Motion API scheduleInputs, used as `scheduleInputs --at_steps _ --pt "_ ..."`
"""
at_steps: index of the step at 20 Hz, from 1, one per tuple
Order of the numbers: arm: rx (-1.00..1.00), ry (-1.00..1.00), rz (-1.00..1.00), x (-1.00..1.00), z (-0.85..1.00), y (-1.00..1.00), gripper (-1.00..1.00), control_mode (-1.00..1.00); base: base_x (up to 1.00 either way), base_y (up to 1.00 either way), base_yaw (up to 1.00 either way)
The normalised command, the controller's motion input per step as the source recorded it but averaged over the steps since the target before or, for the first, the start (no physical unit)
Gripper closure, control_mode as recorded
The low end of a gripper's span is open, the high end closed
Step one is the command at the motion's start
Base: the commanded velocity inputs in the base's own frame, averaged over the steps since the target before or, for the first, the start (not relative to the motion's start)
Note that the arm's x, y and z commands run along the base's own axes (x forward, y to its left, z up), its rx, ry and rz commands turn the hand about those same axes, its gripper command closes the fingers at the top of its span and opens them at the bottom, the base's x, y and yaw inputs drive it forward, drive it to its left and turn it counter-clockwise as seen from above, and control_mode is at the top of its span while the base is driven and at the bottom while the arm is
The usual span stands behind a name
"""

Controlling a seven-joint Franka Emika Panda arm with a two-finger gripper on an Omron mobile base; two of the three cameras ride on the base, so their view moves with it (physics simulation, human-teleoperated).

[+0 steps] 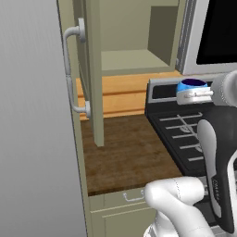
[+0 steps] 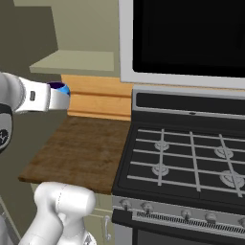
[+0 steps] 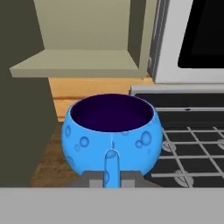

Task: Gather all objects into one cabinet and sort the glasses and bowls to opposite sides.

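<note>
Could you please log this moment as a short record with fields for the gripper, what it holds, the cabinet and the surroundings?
gripper: gripper shut on the blue mug, raised above the counter
held: blue mug, upright, dark inside
cabinet: cabinet with its door swung open; pale shelf bare where visible
counter: wooden counter, beside the stove
stove: stove with black grates, to the right of the counter
glasses, brown bowl: cannot tell where they are

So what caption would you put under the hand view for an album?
Small bright blue mug with a dark inside, held before the open olive-green wall cabinet's pale shelf.
</note>
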Motion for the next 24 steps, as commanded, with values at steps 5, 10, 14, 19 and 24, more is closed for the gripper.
scheduleInputs --at_steps 5,10,14,19,24 --pt "0.0 0.0 0.0 0.0 0.0 0.0 1.0 1.0 -0.28 -0.09 -0.01" --pt "0.0 0.0 0.0 0.0 0.0 0.0 1.0 1.0 -0.91 -0.62 -0.2" --pt "0.0 0.0 0.0 0.0 0.0 0.0 1.0 1.0 -0.69 -0.75 -0.45" --pt "0.0 0.0 0.0 0.0 0.0 0.0 1.0 1.0 -0.5 -0.71 -0.56" --pt "0.0 0.0 0.0 0.0 0.0 0.0 1.0 1.0 -0.21 -0.66 -0.64"
